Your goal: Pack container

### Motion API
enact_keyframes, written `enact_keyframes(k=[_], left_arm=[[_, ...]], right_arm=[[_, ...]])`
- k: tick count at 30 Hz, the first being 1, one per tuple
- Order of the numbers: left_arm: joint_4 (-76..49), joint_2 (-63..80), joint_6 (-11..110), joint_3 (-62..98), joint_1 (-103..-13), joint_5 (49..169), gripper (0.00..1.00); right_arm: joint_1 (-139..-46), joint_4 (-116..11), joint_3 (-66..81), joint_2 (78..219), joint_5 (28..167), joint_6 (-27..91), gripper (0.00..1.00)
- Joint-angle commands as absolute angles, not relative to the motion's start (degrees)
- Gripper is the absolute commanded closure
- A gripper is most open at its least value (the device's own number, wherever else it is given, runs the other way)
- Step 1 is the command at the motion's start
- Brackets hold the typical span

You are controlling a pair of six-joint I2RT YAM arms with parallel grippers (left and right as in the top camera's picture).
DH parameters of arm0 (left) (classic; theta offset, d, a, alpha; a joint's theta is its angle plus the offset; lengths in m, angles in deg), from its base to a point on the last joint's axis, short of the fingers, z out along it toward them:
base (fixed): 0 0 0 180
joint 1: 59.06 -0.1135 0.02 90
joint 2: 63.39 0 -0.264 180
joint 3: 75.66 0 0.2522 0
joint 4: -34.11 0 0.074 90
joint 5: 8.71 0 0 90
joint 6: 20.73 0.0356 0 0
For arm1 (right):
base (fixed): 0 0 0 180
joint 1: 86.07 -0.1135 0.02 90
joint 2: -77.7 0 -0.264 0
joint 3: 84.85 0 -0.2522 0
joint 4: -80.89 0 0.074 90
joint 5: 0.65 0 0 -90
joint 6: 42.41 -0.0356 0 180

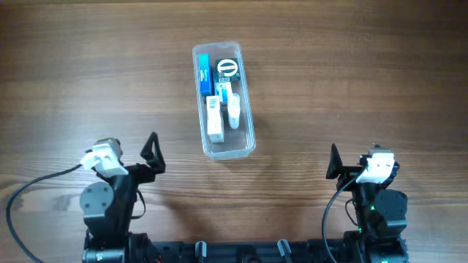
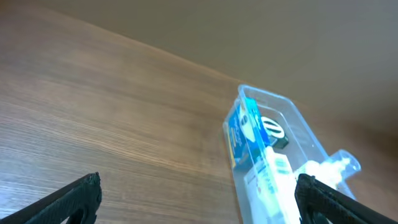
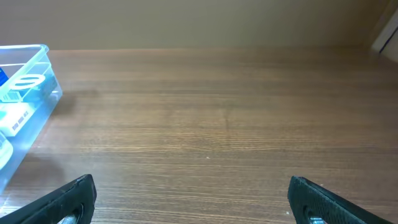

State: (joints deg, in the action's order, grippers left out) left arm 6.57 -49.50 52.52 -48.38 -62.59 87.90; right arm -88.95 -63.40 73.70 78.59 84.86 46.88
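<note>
Left claw [image 2: 196, 202] and right claw [image 3: 193, 200] both gape wide, empty, near the tabletop's [image 1: 351, 73] 6 o'clock edge. The clear container [image 1: 228, 148] lies toward 12 o'clock, holding a blue box [image 1: 205, 74].

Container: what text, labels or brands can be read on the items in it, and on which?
Blue box: white print, too blurred to read.
White box: small print, too small to read.
Dark pack: white oval mark, no legible letters.
Container: no text seen.
</note>
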Motion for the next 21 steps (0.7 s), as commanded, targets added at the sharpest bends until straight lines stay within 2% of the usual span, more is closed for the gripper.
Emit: enact_keyframes(k=[1,21], left_arm=[[6.42,-50.64,53.85,-50.04,-59.4,81.32,0.0],[5.57,-62.16,54.33,-57.3,-58.57,78.81,0.0]], right_arm=[[-88.62,-63.68,73.95,78.13,85.18,47.58,0.0],[-88.62,-63.68,73.95,78.13,85.18,47.58,0.0]])
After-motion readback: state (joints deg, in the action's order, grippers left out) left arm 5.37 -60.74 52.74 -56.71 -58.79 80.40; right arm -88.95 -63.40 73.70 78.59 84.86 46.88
